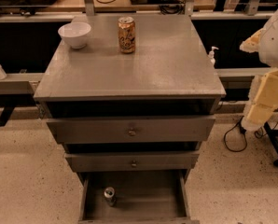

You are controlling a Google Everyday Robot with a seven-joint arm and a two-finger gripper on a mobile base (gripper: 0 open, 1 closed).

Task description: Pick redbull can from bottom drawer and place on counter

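The redbull can (109, 195) is a small silvery can standing in the left part of the open bottom drawer (143, 204), the lowest tray of the grey cabinet. The counter (148, 64) is the broad grey metal top above it. Part of my white and cream arm (269, 64) shows at the right edge, beside the cabinet at about counter height and far from the can. My gripper is in view there, open.
A white bowl (74, 34) and a wider gold-orange can (127, 34) stand at the back of the counter. Two knobbed drawers (132, 130) are above the bottom one. Cables and a stand leg (274, 146) lie on the floor at right.
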